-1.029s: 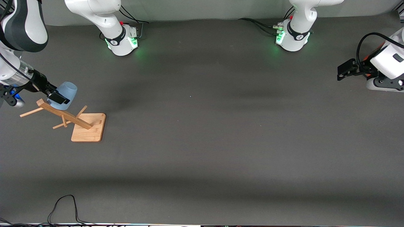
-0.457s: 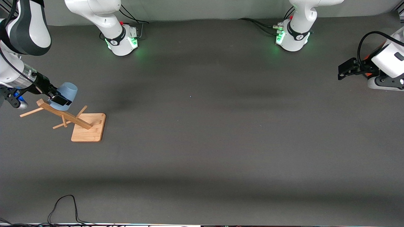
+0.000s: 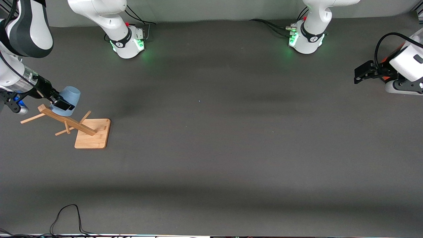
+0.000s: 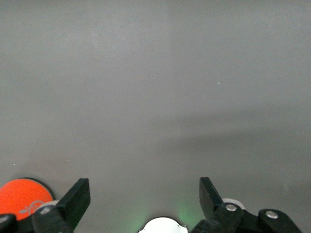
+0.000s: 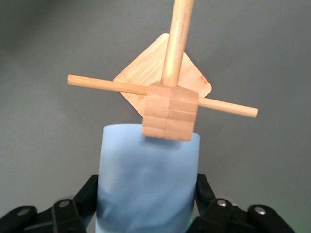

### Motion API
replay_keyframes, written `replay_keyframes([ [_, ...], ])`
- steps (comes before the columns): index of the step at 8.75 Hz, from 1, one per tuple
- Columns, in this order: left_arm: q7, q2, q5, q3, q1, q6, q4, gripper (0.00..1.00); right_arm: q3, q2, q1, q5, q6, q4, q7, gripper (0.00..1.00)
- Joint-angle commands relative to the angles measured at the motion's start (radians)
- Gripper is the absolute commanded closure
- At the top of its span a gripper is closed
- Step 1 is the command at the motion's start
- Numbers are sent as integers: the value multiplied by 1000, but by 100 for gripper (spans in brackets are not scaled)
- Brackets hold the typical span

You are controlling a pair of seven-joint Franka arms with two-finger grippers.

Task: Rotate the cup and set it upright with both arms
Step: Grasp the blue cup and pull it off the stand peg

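Note:
The pale-blue cup hangs tilted on the wooden peg rack at the right arm's end of the table, its narrower closed end up. My right gripper is shut on the cup's wider lower part, one finger on each side. In the right wrist view the cup fills the space between the right gripper's fingers, under the rack's top block. My left gripper waits in the air over the left arm's end of the table; in its wrist view the left gripper is open with nothing between its fingers.
The rack's pole and cross pegs stand beside the cup, over a square wooden base. A black cable loops at the table edge nearest the front camera. A red-orange round part shows beside the left gripper.
My right gripper's fingers have shut onto the cup, which was between open fingers a second ago. The left arm barely moved.

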Motion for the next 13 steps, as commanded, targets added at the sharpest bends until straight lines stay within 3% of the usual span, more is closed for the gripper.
replay_keyframes([
  [1, 1, -12, -10, 1, 4, -29, 11, 0, 6, -68, 4, 9, -112, 40, 23, 40],
  [4, 0, -12, -10, 0, 4, -27, 11, 0, 31, -179, 67, 7, -251, 55, 166, 40],
  [8, 0, -12, -10, 0, 4, -29, 11, 0, 29, -182, 366, 21, -294, 100, 625, 41],
  [11, -2, -12, -10, -2, 2, -27, 11, 0, 29, -3, 581, 62, -266, 234, 978, 42],
  [13, -2, -12, -12, -2, 4, -27, 13, 0, 29, 202, 703, 61, -257, 401, 1205, 43],
])
